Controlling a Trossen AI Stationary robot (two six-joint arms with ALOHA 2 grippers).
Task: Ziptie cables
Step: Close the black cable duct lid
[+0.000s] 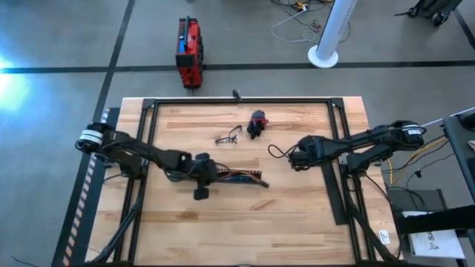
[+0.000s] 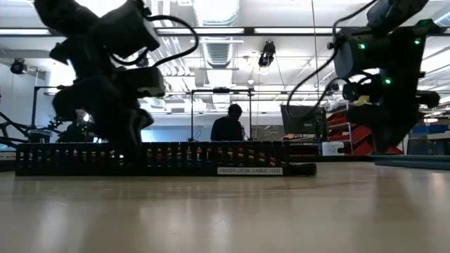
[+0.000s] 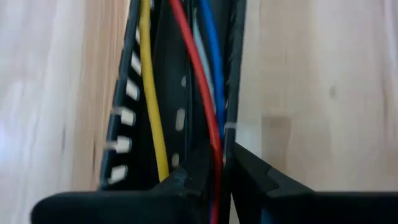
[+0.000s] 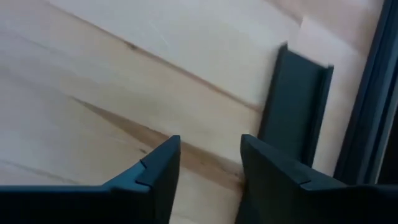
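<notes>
The cables (image 1: 239,176), thin wires in red, blue, yellow and white, lie lengthwise in a black comb-slotted duct (image 1: 249,180) at the table's middle. The low view shows the duct (image 2: 162,159) side-on. My left gripper (image 3: 217,167) is partway along the duct, shut on the cables; from above it shows as the left gripper (image 1: 211,176). My right gripper (image 4: 210,158) hangs open above bare wood right of the middle, seen in the high view as the right gripper (image 1: 294,159), with nothing between its fingers. I cannot make out the ziptie in any view. My left gripper pinches the red wire (image 3: 213,140) between its two fingers, inside the duct's channel. The fingers slant down from the table's left and point along the duct. The wire runs on ahead of them in the duct, beside the blue wire (image 3: 211,68) and the yellow wire (image 3: 151,106).
A flat black duct cover strip (image 1: 335,189) lies along the right side, also seen as the strip (image 4: 295,106) just past my right gripper. A pair of glasses and a red-and-black lump (image 1: 257,123) sit toward the far edge. A black frame (image 1: 237,101) borders the table.
</notes>
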